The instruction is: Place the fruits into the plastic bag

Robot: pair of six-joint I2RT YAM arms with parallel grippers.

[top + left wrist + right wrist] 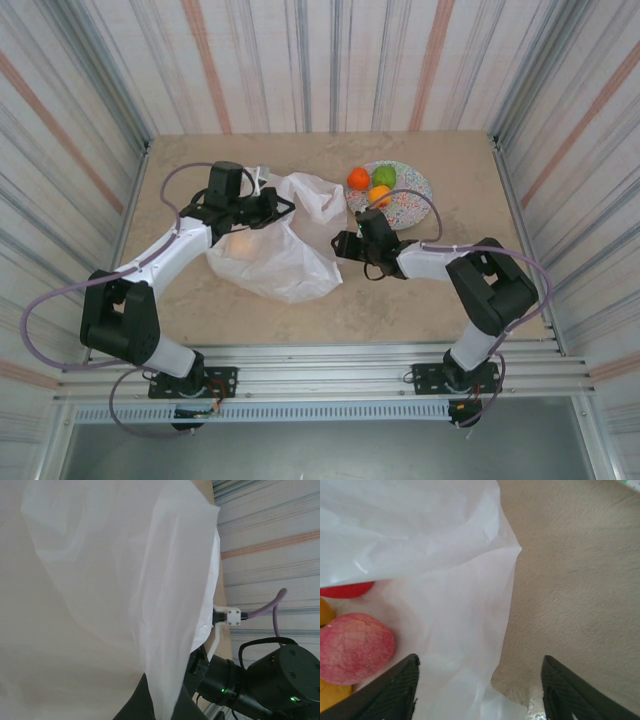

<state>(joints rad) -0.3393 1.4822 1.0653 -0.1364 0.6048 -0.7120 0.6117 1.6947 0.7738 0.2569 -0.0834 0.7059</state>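
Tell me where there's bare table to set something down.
Bare table runs along the near edge, between the plastic bag and the arm bases, and also to the right of the plate. It's crowded in the gap between bag and plate, where the right gripper sits open.

Thin translucent wrinkled plastic bag (285, 250), matt beige table (420, 300), dimpled pink fruit (352, 647)

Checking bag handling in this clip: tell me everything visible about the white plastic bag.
The thin white translucent plastic bag lies crumpled on the beige table, left of the speckled plate. Its film looks wrinkled and glossy. The jaws of the left gripper, shut, pinch its raised far edge. The open right gripper sits at its open edge. Inside rest a pink fruit, a red fruit and yellow-orange fruits.
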